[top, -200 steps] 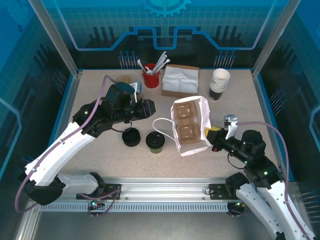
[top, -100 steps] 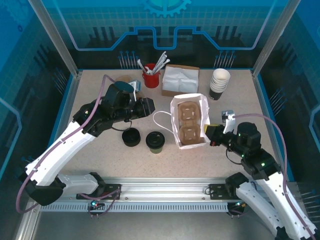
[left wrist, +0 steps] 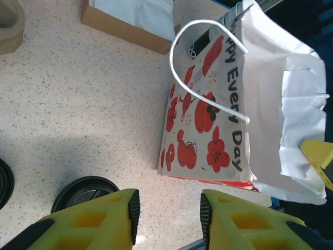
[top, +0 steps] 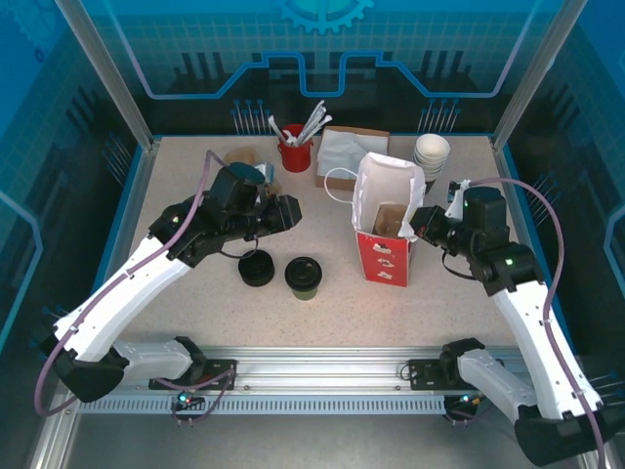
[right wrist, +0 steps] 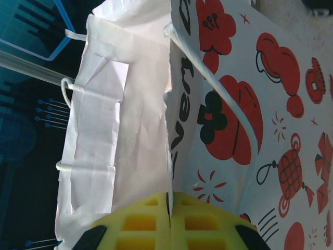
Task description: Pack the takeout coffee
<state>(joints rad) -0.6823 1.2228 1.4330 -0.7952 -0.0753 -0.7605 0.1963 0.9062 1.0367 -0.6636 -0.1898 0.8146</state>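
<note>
Takeout coffee [top: 304, 277], round and black-lidded, stands free; left jaws gape, right jaws pinch the creased paper bag [top: 383, 256].

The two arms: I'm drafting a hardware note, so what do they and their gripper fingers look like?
The left arm and right arm have white lower links with black upper links and wrists. A thin mauve cable loops along each. The fingers are yellow, moulded with a waffle-like grid, with black inner edges.
</note>
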